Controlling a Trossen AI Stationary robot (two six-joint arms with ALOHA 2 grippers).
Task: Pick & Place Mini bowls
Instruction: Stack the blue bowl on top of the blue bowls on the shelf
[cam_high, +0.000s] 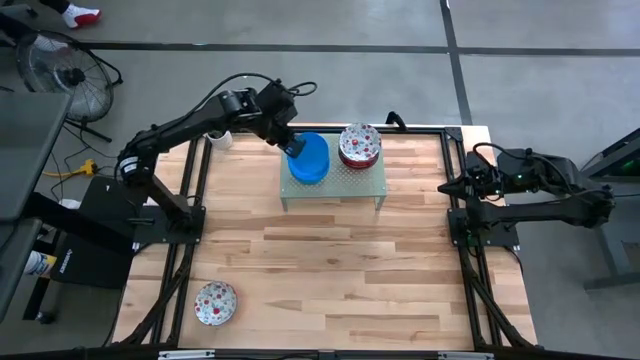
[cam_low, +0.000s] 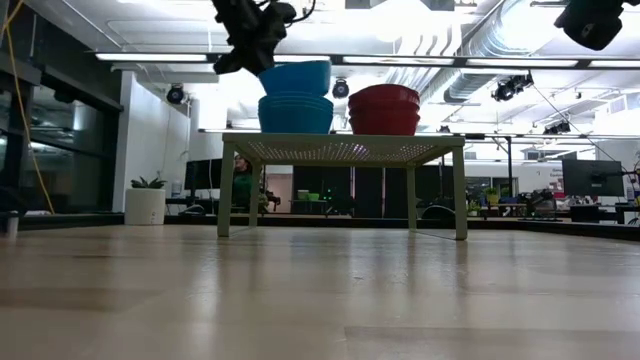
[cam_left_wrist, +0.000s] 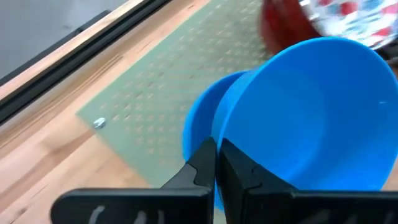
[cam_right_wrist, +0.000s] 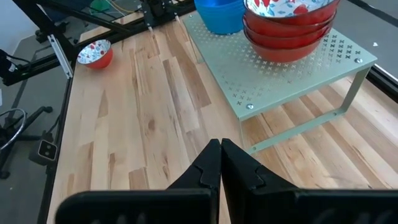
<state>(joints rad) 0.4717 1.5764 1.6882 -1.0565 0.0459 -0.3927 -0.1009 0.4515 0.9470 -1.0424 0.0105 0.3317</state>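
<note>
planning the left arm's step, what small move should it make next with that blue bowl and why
Probably lower it a little onto the stack, then open: the left gripper is shut on the rim of the top blue bowl, which sits tilted above the blue stack on the green rack, not yet nested in it.

Grey concrete floor, black fan, bright ceiling lights, potted plant beyond.
</note>
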